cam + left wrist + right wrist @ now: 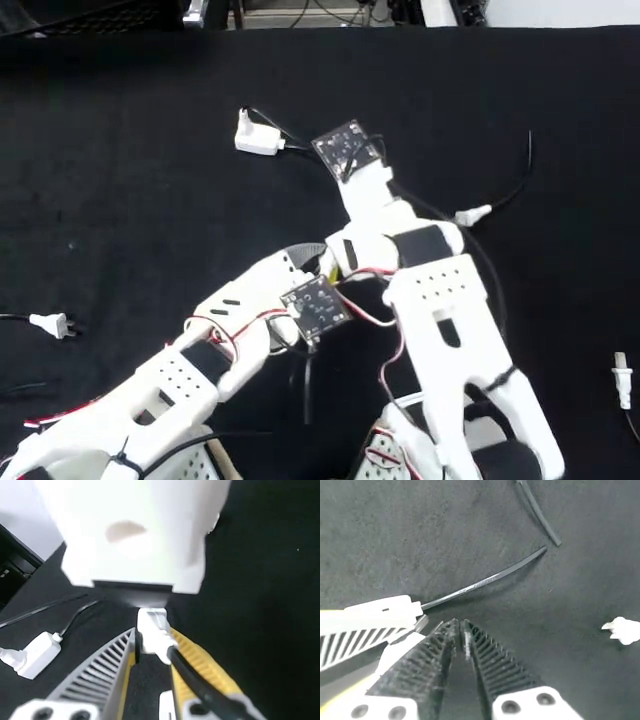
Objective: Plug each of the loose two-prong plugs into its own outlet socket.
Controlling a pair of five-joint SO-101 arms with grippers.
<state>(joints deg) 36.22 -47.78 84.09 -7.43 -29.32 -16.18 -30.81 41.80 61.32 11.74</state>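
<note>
- The left claw [152,647], with grey ribbed fingers lined in yellow, is clenched on a small white plug with a thick black cable [154,627].
- This held plug sits near the middle of the black cloth-covered desk [120,200], close up against the other arm's white housing [135,535].
- The right claw [459,626], with black ribbed fingers, is pressed closed just beside the left claw. I cannot tell whether anything thin lies between its fingers.
- A white rectangular outlet block [257,140] with a black lead lies toward the far edge, left of the middle.
- A second white plug on a thin black cable [473,213] lies right of the middle, just beside the right arm.
- A white two-prong plug [50,323] lies near the left edge.
- A pale two-prong plug [622,378] lies at the right edge.
</note>
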